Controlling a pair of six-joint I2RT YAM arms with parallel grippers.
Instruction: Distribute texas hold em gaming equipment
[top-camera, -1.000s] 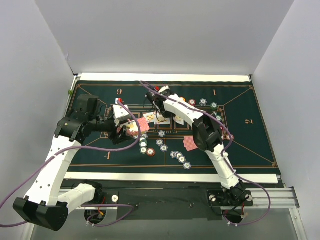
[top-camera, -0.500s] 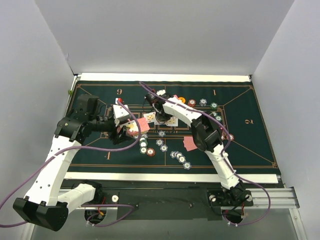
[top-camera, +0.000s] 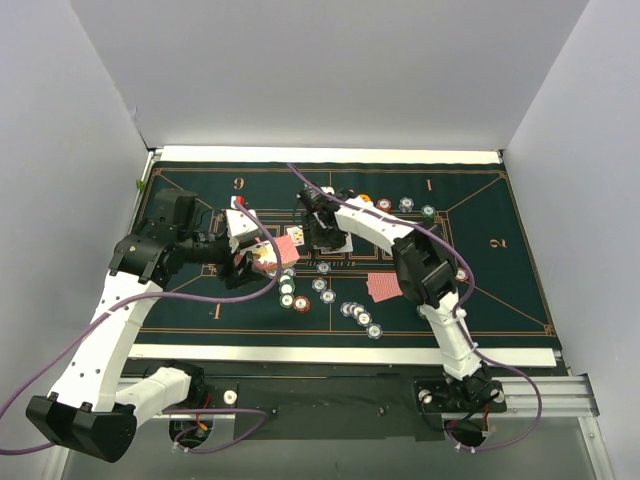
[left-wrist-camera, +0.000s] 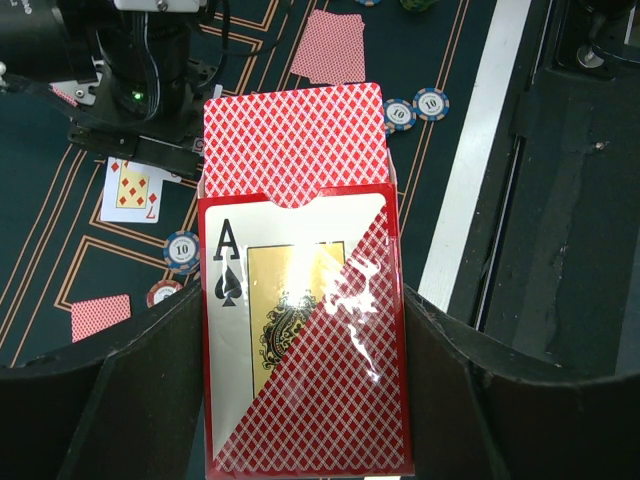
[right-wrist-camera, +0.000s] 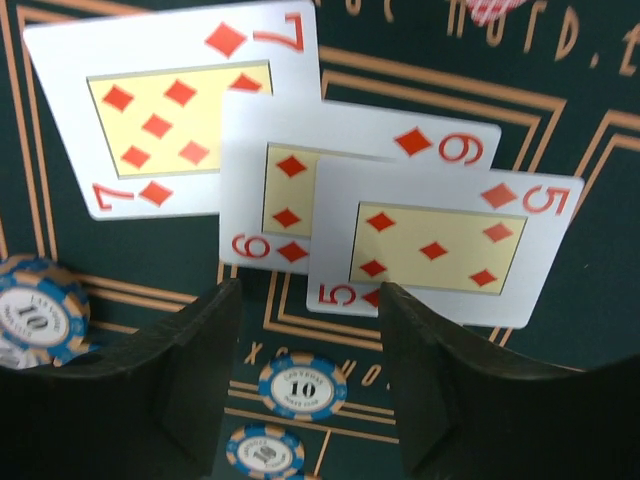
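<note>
Left claw: the left claw (left-wrist-camera: 305, 395) is clenched on the card box (left-wrist-camera: 300, 330), one finger on each long side.
Card box: upright in the lower centre of the left wrist view, ace-of-spades face to the camera. The red-backed deck (left-wrist-camera: 295, 140) stands out of its open top end.
Right claw: the right claw (right-wrist-camera: 310, 325) is released, with its jaws parted and nothing between them. It hangs low over the felt mat (top-camera: 500, 290).
Dealt cards: three lie face up in the upper half of the right wrist view.
- The seven of diamonds (right-wrist-camera: 160, 110) is upper left.
- The six of diamonds (right-wrist-camera: 290, 190) overlaps it.
- The five of diamonds (right-wrist-camera: 440, 245) lies on top, its near edge just beyond the right claw's fingertips.
Poker chips: blue-and-white poker chips (right-wrist-camera: 302, 385) lie on the mat below the gap between the jaws, apart from the cards.
Deciding relation: in the top view the deck sits just left of the right claw, near the mat's centre. Its long axis runs roughly left to right and its open end points at the right claw.
Nearer arm: the right arm is nearer, and the left arm only presents the box.
Judgement: the next draw probably calls for the right claw to turn left and take the deck's exposed end along that axis.
Risk: a skewed approach may lift several cards at once or nudge the five.
</note>
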